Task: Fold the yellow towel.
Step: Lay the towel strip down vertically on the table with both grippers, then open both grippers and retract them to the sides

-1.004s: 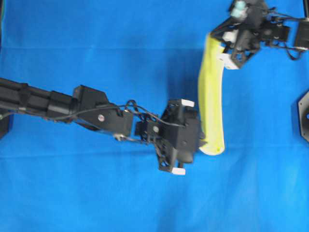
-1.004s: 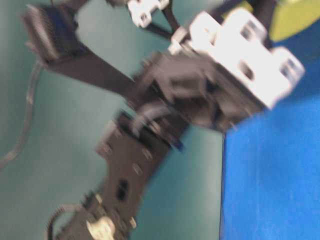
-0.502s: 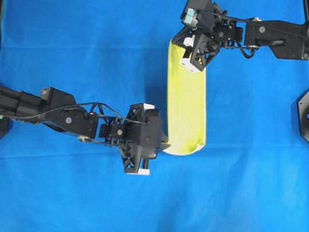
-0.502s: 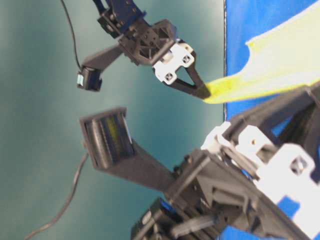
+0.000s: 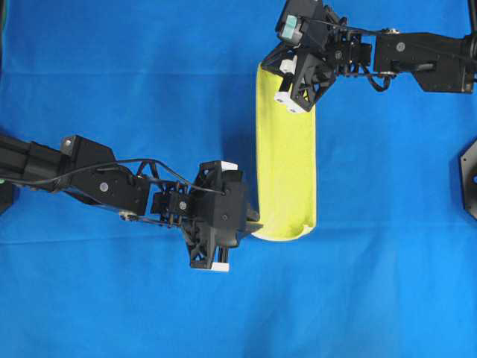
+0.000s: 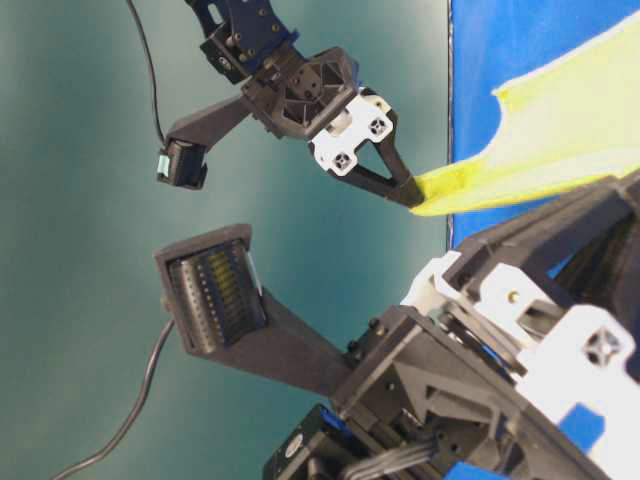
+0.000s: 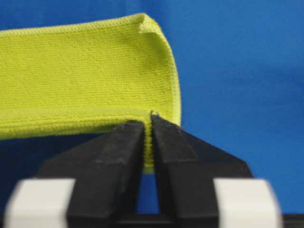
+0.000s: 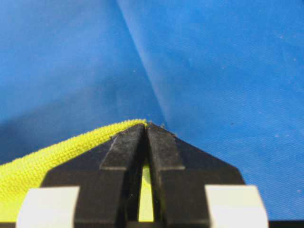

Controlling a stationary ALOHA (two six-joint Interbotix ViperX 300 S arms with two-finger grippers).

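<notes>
The yellow towel (image 5: 287, 171) hangs as a long doubled strip stretched between both grippers over the blue cloth (image 5: 134, 82). My left gripper (image 5: 255, 221) pinches its near left corner; in the left wrist view the hem of the towel (image 7: 85, 80) sits squeezed between the jaws of the gripper (image 7: 148, 118). At the far end my right gripper (image 5: 270, 68) holds the other corner. The right wrist view shows towel (image 8: 47, 166) caught between the closed jaws of that gripper (image 8: 146, 126). From table level the towel (image 6: 570, 130) runs taut from the right gripper (image 6: 410, 195).
The blue cloth covers the whole work surface, with a crease (image 8: 142, 71) ahead of the right gripper. A black mount (image 5: 468, 179) sits at the right edge. Both arms reach in from the sides, the left arm (image 5: 89, 175) low across the cloth.
Over the last second both grippers swept left with the towel, which widened from a narrow band into a broader strip. Since half a second ago almost nothing has moved.
</notes>
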